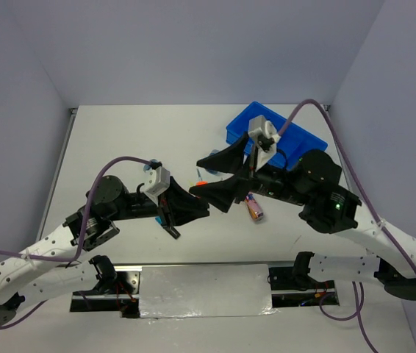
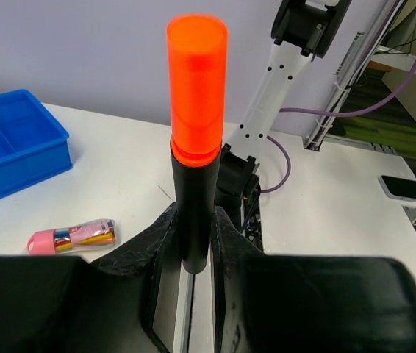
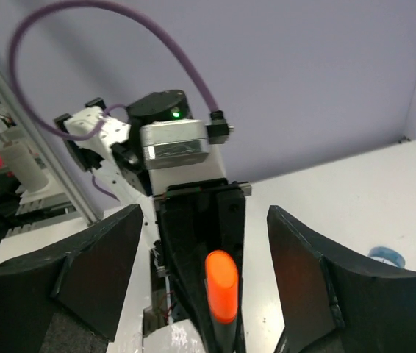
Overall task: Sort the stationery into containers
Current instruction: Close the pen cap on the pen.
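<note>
1. Orange-capped black highlighter (image 2: pixel 195 125): pinched by its black barrel between the fingers of the left gripper (image 2: pixel 193 220). The cap end projects well beyond the fingertips.
2. Right gripper (image 3: pixel 203 220): jaws spread wide and holding nothing. The highlighter's cap stands in the gap between them, and neither finger touches it.
3. Blue tray (image 2: pixel 31 165): on the table beyond the grippers, apart from the highlighter.
4. Pink-gold cylinder (image 2: pixel 72 237): lying on its side on the table, near the tray, with neither gripper touching it.
</note>
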`<state>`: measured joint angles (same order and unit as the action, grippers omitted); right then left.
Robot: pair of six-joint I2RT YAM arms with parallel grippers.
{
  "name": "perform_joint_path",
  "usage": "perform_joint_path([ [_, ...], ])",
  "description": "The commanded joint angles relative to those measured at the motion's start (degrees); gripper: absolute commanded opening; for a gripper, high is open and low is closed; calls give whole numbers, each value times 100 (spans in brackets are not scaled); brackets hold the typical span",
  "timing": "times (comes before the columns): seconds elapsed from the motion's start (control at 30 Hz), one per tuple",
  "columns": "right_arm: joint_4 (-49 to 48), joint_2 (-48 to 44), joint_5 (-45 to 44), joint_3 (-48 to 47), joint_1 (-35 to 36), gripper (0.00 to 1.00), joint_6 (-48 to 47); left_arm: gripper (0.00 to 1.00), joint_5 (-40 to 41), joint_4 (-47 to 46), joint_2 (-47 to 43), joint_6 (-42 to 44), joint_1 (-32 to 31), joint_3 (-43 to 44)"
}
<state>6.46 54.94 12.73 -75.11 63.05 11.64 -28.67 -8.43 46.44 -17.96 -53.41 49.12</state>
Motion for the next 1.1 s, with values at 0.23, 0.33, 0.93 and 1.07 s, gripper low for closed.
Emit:
perform_joint_path([
  [0.23,154,307,106,-144,-38,59,-91,0,-139,-203,-73,161,-3,159],
  [0.33,31,237,238,-21,-38,44,-92,0,-183,-212,-56,152,-3,203],
  [0.93,-504,35,247,768,-47,0,5,0,-60,-554,-99,-6,6,335],
  [1.07,-830,-36,404,1235,-91,0,93,0,124,-704,-161,11,6,466],
])
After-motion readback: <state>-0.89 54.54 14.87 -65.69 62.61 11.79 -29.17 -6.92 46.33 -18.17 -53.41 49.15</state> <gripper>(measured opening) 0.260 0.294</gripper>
